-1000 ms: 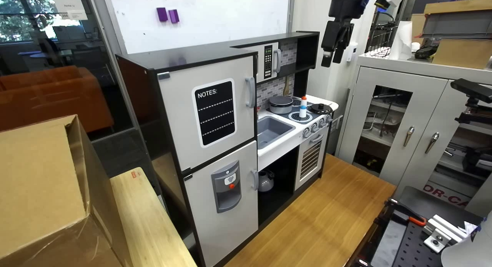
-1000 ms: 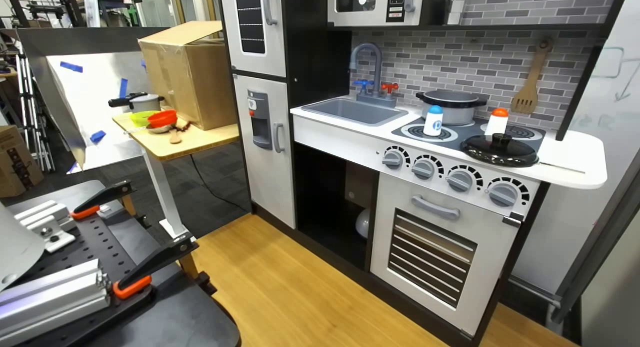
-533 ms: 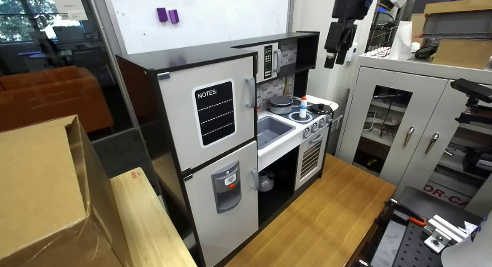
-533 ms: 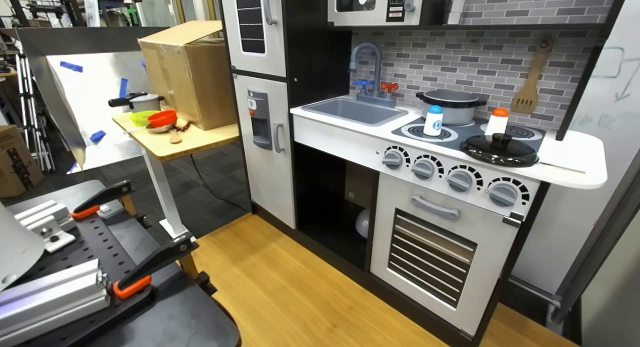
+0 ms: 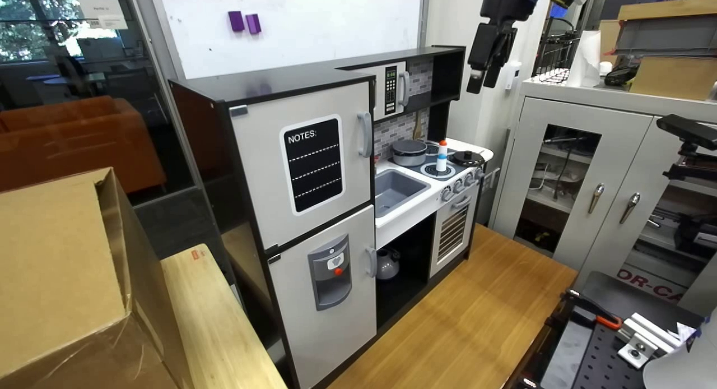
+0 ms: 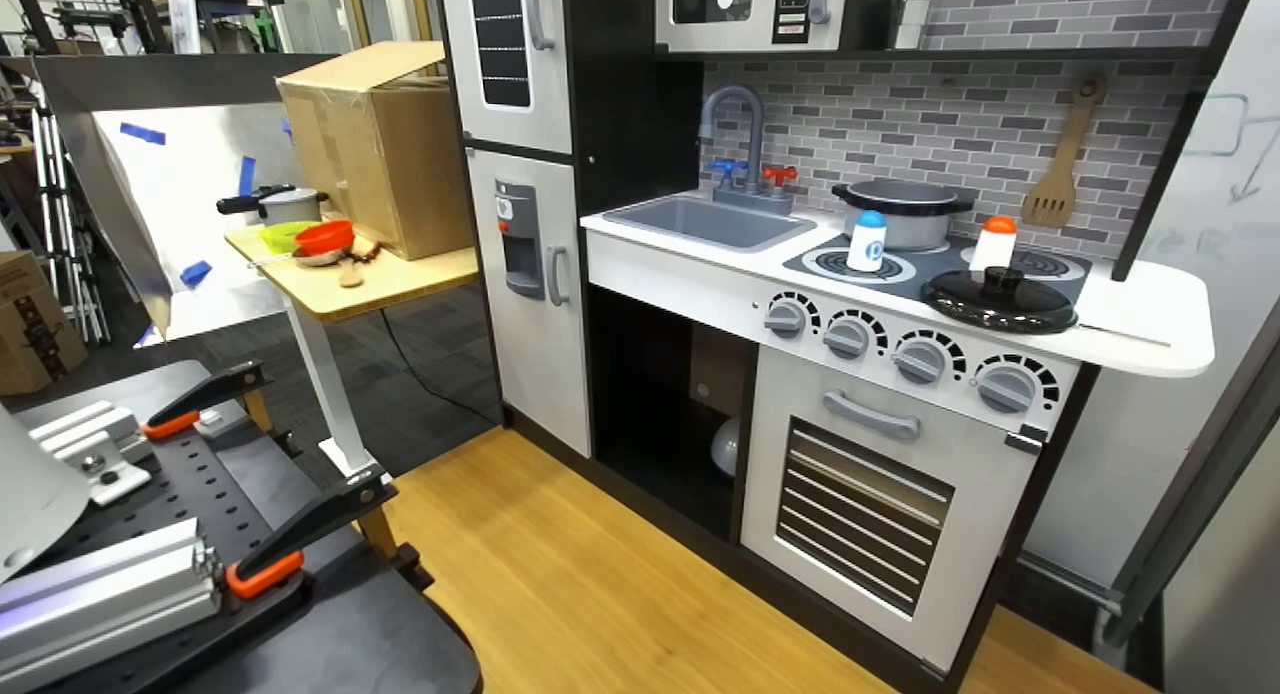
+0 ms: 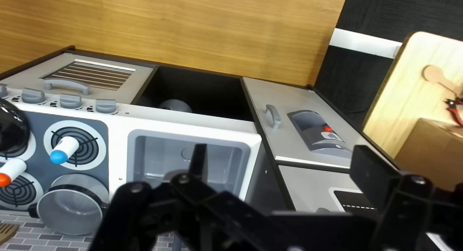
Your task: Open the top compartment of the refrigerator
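Refrigerator (image 5: 291,238): tall, boxy, black body with pale, smooth fronts.
Top compartment (image 5: 302,162): squarish upper door, closed, above the grey moulded dispenser (image 5: 330,272); bowed grey handle (image 5: 365,135).
NOTES panel (image 5: 315,173): black oblong, rounded corners, dashed white lines.
Tool (image 7: 280,153): black, angular, jaws spread wide, well apart from the top compartment.

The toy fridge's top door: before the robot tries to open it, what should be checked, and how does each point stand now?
1. White top door fully shut: ok.
2. Grey top-door handle uncovered: ok, in plain sight in an exterior view.
3. Gripper open, holding nothing: ok.
4. Gripper in place at that handle: not ok; it hangs well apart from it.
5. Lower fridge door shut: ok.
6. Nothing loose behind the top door: cannot tell; it hides the inside.
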Motion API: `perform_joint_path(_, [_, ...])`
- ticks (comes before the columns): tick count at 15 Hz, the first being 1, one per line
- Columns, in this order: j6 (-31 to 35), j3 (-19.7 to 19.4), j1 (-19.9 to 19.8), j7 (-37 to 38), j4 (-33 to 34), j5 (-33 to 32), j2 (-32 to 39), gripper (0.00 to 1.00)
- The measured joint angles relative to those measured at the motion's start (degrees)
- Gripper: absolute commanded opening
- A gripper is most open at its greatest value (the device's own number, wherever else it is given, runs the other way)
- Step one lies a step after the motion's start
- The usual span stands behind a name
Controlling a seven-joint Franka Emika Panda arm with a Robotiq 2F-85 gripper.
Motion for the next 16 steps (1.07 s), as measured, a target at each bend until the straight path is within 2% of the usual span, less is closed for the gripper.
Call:
perform_joint_path(7, [-0.5,0.0,2.7,-0.1,-1.9,2.6,-5.1,1.00])
perform_joint_path(11, [-0.3,0.3,4.9,-0.1,-3.6,3.5,-5.2,1.00])
perform_joint_path(16, [-0.3,0.3,5.0,-0.1,-3.7,3.5,-5.2,1.00])
